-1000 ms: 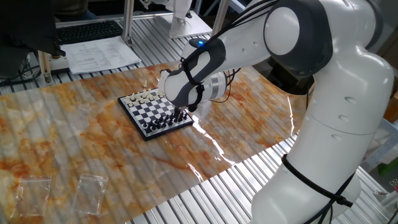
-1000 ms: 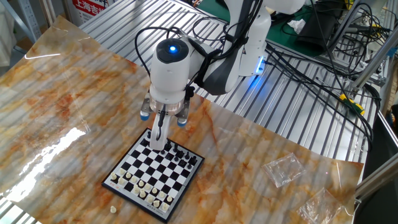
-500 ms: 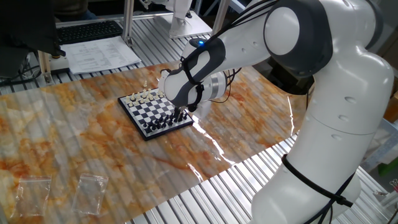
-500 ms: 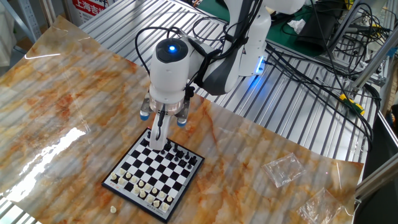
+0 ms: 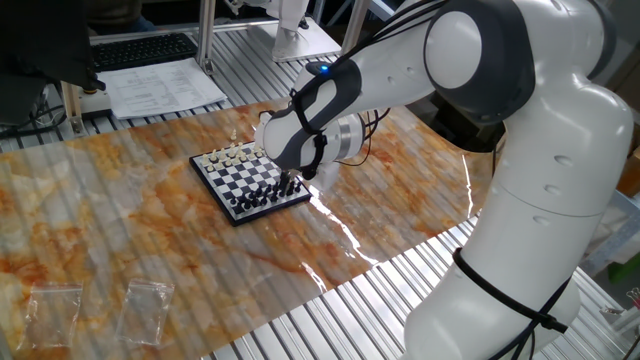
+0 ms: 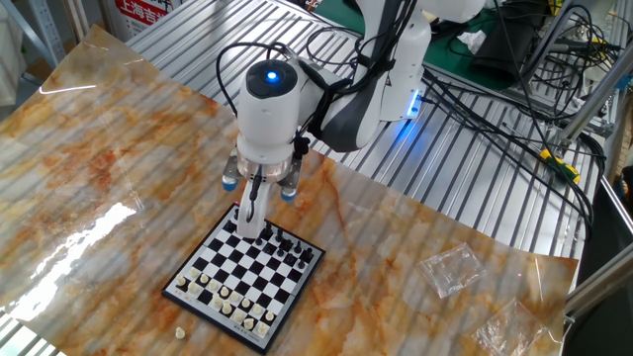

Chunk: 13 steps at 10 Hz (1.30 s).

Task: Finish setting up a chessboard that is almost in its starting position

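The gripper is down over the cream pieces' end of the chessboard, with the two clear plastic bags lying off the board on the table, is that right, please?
Not quite: the gripper is down over the black pieces at their end of the chessboard, as the other fixed view shows. The two clear plastic bags do lie off the board.

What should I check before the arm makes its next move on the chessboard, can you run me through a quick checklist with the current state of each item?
1. Gripper is down at the black-piece end of the chessboard: ok.
2. Whether the fingers are closed on a piece: cannot tell, the pieces are too small and partly hidden.
3. Chessboard lies flat on the marbled table cover: ok.
4. Cream pieces stand along the far end from the gripper: ok.
5. One small cream piece lies off the board near its corner: not ok.
6. Clear plastic bags lie well away from the board: ok.
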Tool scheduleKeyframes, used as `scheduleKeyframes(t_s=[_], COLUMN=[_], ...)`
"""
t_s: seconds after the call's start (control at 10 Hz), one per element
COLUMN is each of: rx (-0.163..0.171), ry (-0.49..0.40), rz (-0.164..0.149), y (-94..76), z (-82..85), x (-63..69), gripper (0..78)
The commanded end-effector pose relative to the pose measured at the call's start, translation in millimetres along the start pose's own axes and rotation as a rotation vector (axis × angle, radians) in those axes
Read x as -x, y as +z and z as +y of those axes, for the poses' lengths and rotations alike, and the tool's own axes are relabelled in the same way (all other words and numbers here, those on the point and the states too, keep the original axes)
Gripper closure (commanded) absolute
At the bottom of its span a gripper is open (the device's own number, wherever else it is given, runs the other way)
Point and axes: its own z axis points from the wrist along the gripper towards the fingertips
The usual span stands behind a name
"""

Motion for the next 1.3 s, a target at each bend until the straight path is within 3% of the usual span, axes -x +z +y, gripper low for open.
scheduleKeyframes(t_s=[0.1, 1.1, 1.3], rx=[0.006, 0.006, 0.006], ry=[0.010, 0.010, -0.033], rz=[0.007, 0.007, 0.015], y=[-1.2, -1.2, -17.6], z=[1.0, 1.0, 0.9], x=[0.0, 0.0, 1.3], gripper=[0.1, 0.1, 0.1])
